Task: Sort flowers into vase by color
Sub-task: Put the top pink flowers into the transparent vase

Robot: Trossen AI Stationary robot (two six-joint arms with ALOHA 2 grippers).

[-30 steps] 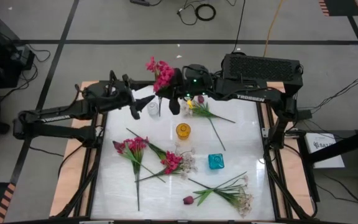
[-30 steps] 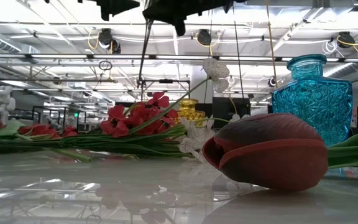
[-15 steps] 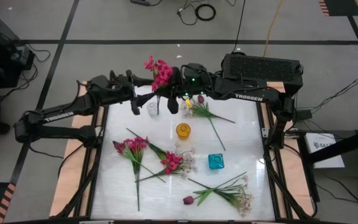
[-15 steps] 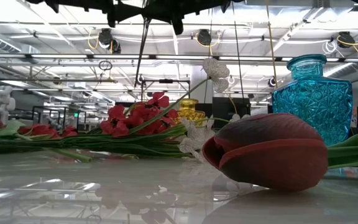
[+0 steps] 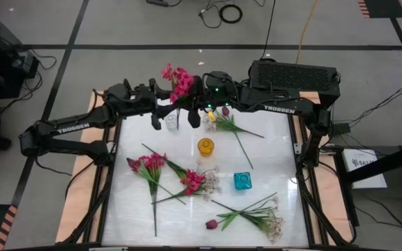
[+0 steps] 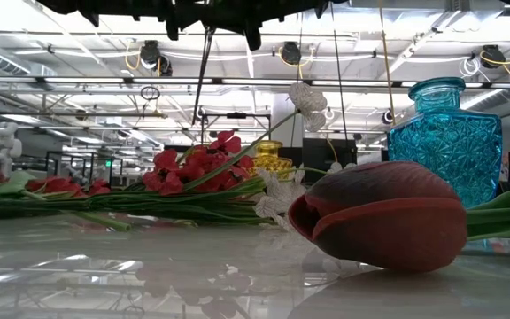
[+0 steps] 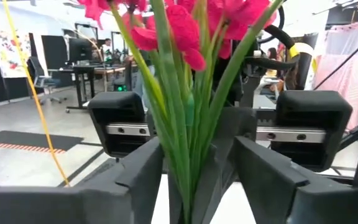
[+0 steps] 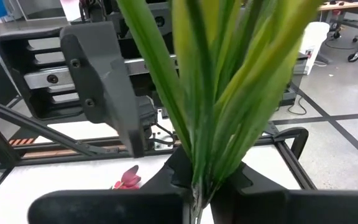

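Above the table's far edge, the right gripper [image 5: 195, 106] pinches a pink sprig [image 5: 178, 78] upright, while the left gripper [image 5: 160, 104] brackets its stems, not yet clamped. All 3 vases look empty; the other flowers [image 5: 187, 183] lie unsorted.

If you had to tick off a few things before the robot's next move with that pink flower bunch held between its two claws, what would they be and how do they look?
1. Right gripper clamped on the pink sprig: ok, stems pinched between its fingers.
2. Left gripper around the same stems: ok, one finger on each side, a gap left, not clamped.
3. Sprig upright, blossoms on top: ok.
4. Clear vase under the stems: cannot tell whether it lines up.
5. Yellow vase and blue vase standing: ok.
6. Other flowers sorted: not ok, pink sprigs lie on the table.
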